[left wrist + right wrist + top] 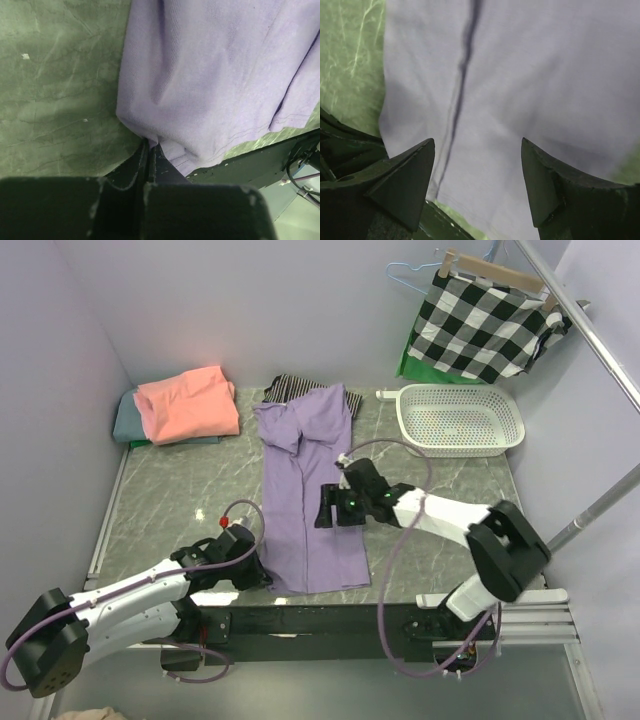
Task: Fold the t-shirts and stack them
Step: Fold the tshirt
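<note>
Stretching low, the left gripper (256, 570) pinches the purple shirt (300, 475) at its near-left corner. The right gripper (328, 508) is poised over the shirt, jaws spread.

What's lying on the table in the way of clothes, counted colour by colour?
lavender t-shirt: 1
salmon-pink t-shirt: 1
grey-teal t-shirt: 1
black-and-white striped cloth: 1
Total: 4
</note>
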`<action>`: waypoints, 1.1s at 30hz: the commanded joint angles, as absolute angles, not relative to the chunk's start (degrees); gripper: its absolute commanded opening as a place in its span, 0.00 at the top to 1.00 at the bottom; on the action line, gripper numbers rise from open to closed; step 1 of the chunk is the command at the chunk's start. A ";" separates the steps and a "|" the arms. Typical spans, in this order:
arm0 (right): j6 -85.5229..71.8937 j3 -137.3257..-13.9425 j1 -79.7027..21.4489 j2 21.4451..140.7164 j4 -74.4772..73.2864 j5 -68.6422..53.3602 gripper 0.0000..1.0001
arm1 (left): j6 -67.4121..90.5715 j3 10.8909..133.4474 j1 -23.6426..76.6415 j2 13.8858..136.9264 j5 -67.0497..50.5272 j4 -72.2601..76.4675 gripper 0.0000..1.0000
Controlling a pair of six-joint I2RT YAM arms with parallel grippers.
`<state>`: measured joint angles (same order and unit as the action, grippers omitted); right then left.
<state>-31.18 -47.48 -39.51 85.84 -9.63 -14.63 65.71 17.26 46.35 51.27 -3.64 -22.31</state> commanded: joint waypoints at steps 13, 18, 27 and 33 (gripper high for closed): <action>-30.32 -56.87 -41.13 104.24 -12.03 -7.30 0.21 | 68.38 16.78 49.57 49.13 -3.25 -31.36 0.99; -31.38 -55.46 -41.31 104.50 -10.81 -8.44 0.20 | 70.66 18.02 51.59 46.07 -2.55 -36.20 0.99; -31.64 -54.67 -41.84 104.59 -11.86 -6.86 0.20 | 74.44 20.13 53.87 38.25 -1.32 -42.97 0.67; -29.53 -54.23 -42.19 101.69 -11.86 -8.52 0.19 | 75.59 21.52 54.40 36.82 -0.18 -43.86 0.69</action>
<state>-32.45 -56.88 -41.95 101.36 -6.57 -12.51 74.22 17.87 54.02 36.95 -1.58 -41.87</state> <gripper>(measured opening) 0.799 0.320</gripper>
